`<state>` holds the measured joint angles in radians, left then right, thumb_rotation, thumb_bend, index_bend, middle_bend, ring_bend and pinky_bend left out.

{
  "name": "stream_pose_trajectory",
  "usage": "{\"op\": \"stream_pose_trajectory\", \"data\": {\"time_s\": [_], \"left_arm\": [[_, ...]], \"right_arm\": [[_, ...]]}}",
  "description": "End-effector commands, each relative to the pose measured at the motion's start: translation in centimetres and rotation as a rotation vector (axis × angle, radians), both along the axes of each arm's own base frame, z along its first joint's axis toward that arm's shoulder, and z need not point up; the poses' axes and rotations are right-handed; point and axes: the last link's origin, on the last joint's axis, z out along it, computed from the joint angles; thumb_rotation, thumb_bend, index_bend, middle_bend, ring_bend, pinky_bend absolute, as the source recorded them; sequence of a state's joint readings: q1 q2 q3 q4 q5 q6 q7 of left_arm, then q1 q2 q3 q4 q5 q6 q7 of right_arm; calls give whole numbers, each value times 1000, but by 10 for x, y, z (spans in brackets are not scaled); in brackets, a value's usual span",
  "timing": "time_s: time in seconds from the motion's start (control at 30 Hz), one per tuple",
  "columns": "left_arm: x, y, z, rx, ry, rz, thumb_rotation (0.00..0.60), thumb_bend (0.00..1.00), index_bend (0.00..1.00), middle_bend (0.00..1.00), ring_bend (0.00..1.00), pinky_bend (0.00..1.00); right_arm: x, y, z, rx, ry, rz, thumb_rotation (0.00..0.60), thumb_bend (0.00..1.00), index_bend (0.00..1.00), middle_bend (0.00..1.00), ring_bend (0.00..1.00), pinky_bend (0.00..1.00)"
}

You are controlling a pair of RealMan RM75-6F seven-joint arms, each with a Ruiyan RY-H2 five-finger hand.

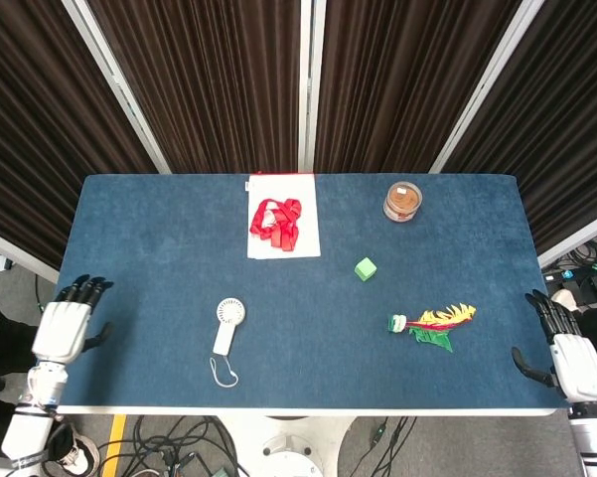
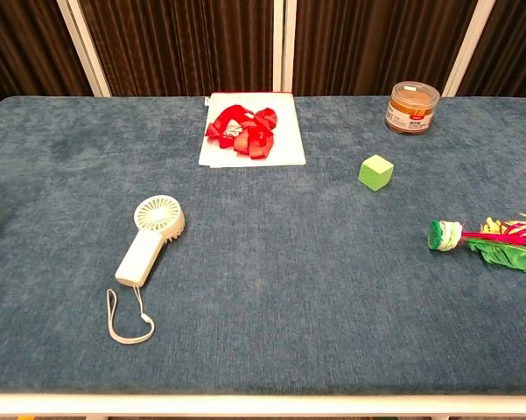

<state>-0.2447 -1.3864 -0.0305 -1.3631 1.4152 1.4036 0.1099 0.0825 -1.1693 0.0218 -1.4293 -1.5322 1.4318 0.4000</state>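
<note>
- White handheld fan [image 1: 226, 325] lies flat near the table's [image 1: 159, 238] front edge, wrist strap [image 1: 223, 372] trailing toward me.
- My left hand [image 1: 65, 326] hangs off the left edge, empty, fingers apart, well apart from the fan.
- My right hand [image 1: 564, 353] rests off the right edge, also spread and empty.
- To grasp well, I'd approach the handle, avoiding the strap.

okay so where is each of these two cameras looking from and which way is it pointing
Head view: high above the near edge, looking down on the whole blue table; left hand and right hand show at its ends, open.
Chest view: low at the near edge, facing across to the curtains; no hands show.
Both share the handheld fan, green cube and jar.
</note>
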Motion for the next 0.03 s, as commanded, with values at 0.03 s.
{"op": "stream_pose_trajectory", "data": {"time_s": [0.03], "left_arm": [[-12, -1, 14, 54, -8, 23, 600, 278, 191, 148, 93, 259]], "right_arm": [[2, 2, -1, 4, 9, 7, 600, 308, 0, 0, 0, 0]]}}
